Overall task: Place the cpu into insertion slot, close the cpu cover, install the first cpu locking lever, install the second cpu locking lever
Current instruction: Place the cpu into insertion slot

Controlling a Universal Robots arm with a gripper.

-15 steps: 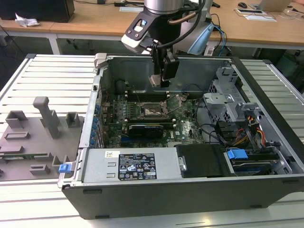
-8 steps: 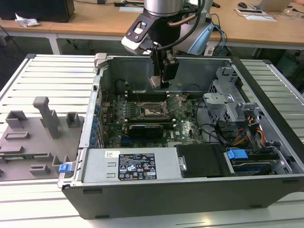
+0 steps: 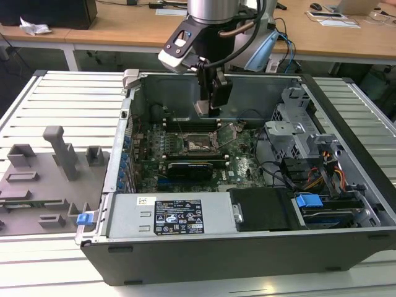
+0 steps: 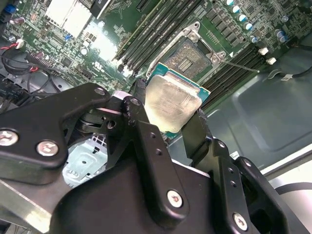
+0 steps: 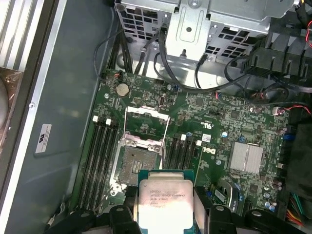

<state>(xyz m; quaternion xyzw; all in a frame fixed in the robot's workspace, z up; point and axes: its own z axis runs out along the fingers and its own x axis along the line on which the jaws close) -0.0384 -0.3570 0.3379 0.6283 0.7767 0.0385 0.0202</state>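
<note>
Nearest, clamped in the gripper by two opposite edges: the cpu, metal top up. Just beyond and below, at centre frame in the exterior view: the insertion slot, bare, cpu cover swung open.

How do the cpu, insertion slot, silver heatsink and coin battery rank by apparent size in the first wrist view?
cpu and insertion slot: close, and the cpu sits nearer the camera, so unranked.
Then silver heatsink.
Then coin battery.
</note>
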